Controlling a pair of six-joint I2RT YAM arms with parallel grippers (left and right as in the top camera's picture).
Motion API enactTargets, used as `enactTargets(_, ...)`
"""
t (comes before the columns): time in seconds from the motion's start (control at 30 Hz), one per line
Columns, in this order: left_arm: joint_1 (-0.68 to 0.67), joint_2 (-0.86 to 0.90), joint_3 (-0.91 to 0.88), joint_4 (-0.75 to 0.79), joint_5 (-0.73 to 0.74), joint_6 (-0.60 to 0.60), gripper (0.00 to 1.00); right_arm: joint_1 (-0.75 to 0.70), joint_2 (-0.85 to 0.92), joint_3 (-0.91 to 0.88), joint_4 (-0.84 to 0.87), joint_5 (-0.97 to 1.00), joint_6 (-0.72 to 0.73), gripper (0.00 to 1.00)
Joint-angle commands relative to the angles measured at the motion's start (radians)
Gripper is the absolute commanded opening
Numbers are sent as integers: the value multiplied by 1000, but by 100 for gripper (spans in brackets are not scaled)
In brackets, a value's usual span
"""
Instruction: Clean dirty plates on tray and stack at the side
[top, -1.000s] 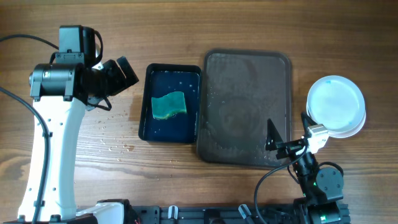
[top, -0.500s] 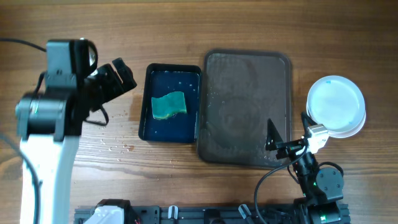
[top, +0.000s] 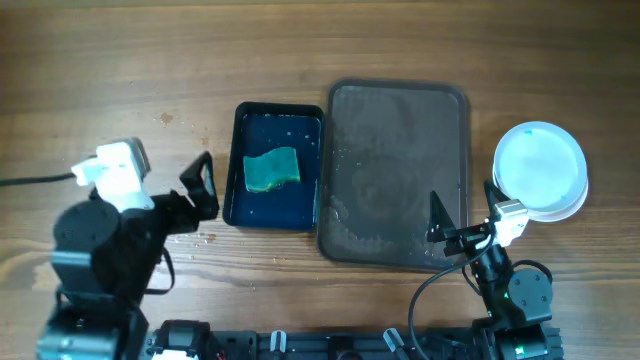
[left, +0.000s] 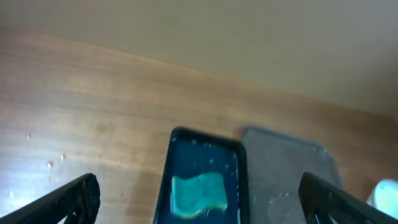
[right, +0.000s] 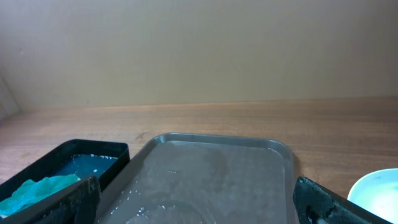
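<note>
The dark brown tray (top: 400, 120) lies wet and bare in the middle of the table; its surface also shows in the right wrist view (right: 211, 174). The white plates (top: 541, 170), tinted pale blue, sit stacked on the wood just right of the tray. One plate's rim shows at the lower right of the right wrist view (right: 380, 191). My right gripper (top: 465, 205) is open over the tray's near right corner, holding nothing. Near the table's front left, my left gripper (top: 195, 195) also stands open and empty, facing the basin.
A black basin (top: 310, 165) of dark blue water stands left of the tray. A teal sponge (top: 272, 169) lies in it, also seen in the left wrist view (left: 199, 194). Water drops (top: 190, 236) dot the wood by the left arm.
The left arm has pulled back from the far left of the table toward the front edge, staying open. The right arm, plates and tray have not moved.
</note>
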Motion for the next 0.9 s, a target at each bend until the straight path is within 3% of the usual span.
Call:
enactTargets(0.0,-5,-145,-218,154,40,32,100,-5,1,-1,2,18,-11,100)
enactTargets(0.17,-3,-341,-432,280,62,32,100,-5,1,-1,2,18,-11,100)
enactTargets(0.43,44,-582,-628,336,124,32,100,-5,1,-1,2,18,-11,100)
enactTargets(0.87,48,-642,-887,561,193,29,100,-5,1,-1,2,18,-10,100)
